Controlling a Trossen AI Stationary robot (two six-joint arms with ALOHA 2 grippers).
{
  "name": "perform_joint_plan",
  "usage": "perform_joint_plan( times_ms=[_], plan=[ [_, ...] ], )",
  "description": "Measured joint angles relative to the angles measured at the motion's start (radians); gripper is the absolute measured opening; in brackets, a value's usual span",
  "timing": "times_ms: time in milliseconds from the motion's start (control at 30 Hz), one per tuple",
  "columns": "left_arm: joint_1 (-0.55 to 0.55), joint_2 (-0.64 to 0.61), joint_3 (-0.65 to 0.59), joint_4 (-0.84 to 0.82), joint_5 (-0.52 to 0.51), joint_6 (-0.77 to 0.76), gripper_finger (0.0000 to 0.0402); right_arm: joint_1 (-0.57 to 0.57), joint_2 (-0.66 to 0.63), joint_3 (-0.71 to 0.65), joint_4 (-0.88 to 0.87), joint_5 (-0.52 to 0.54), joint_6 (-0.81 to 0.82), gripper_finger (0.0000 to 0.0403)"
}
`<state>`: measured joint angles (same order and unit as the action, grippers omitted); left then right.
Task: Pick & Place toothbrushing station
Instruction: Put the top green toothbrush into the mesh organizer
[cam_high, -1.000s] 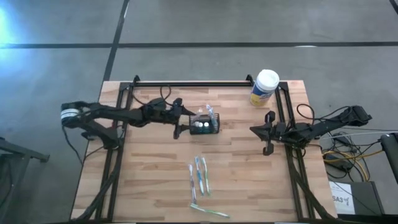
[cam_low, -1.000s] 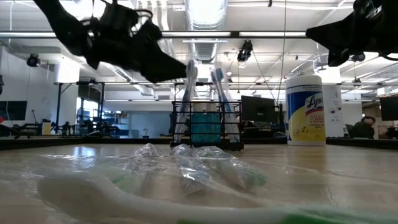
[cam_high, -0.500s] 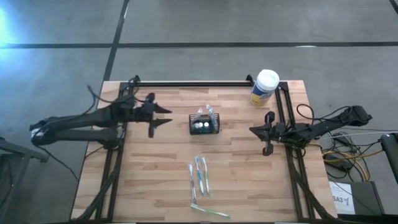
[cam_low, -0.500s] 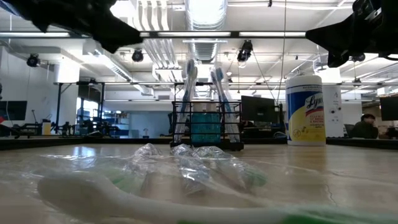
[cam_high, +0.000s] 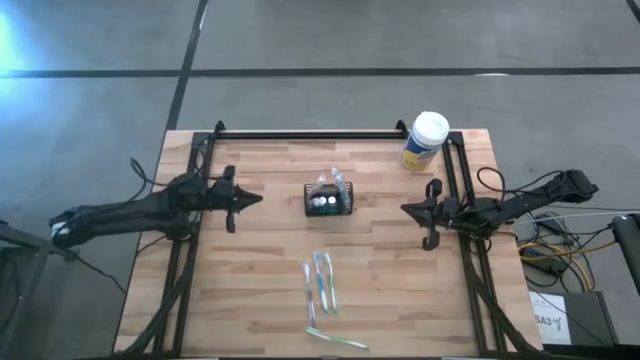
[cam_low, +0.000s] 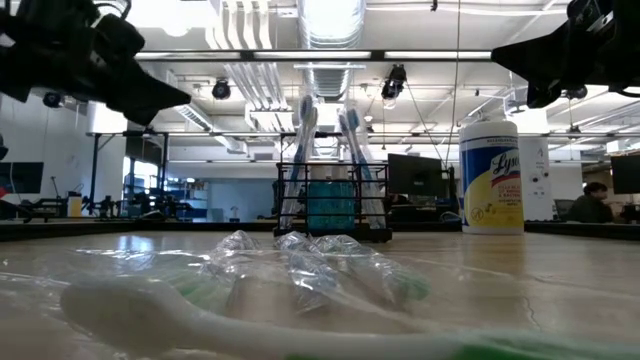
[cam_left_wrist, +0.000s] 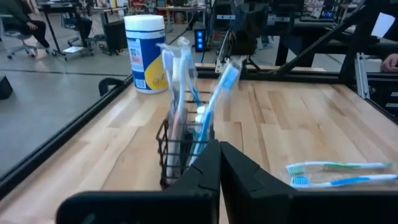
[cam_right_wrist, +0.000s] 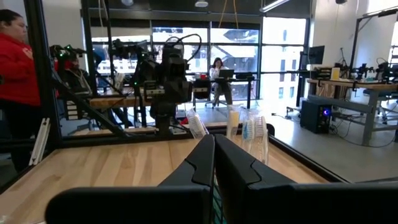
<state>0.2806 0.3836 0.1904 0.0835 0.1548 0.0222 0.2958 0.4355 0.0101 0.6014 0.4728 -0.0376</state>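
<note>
Worktop (cam_high: 270, 290) — pale wood planks, smooth satin finish. Toothbrushing station (cam_high: 330, 202) — black wire mesh, matt. Toothbrushes (cam_high: 322, 283) at near centre — plastic, sealed in clear glossy film wrappers. Canister (cam_high: 424, 142) at far right — glossy yellow plastic, printed label, white lid. Frame rails (cam_high: 310, 134) — black matt metal.

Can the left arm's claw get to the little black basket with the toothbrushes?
Probably yes. The left claw hovers at the table's left side, shut, with only bare wood between it and the toothbrush caddy. Nothing blocks the path; it would need to open first.
</note>
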Motion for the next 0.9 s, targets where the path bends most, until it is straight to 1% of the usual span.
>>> perform_joint_plan(
  times_ms=[233, 333, 567, 767, 900],
  plan=[
    [0.0, -0.098, -0.067, 0.002, 0.0, 0.008, 0.0004, 0.0, 0.0, 0.0, 0.001, 0.0, 0.0, 0.0008],
    [0.0, -0.133, -0.075, -0.036, 0.001, 0.034, 0.0004, 0.0, 0.001, 0.0, 0.001, 0.0, 0.0, 0.0008],
    [0.0, -0.208, -0.082, -0.139, 0.001, 0.031, 0.0005, -0.001, 0.015, 0.0, 0.003, 0.0, 0.0, 0.0008],
    [0.0, -0.262, -0.086, -0.167, 0.001, 0.039, 0.0005, -0.003, 0.018, 0.0, 0.008, 0.001, 0.0, 0.0008],
    [0.0, -0.296, -0.123, -0.163, 0.001, 0.04, 0.0003, -0.003, 0.018, 0.0, 0.009, 0.004, 0.0, 0.0008]
  ],
)
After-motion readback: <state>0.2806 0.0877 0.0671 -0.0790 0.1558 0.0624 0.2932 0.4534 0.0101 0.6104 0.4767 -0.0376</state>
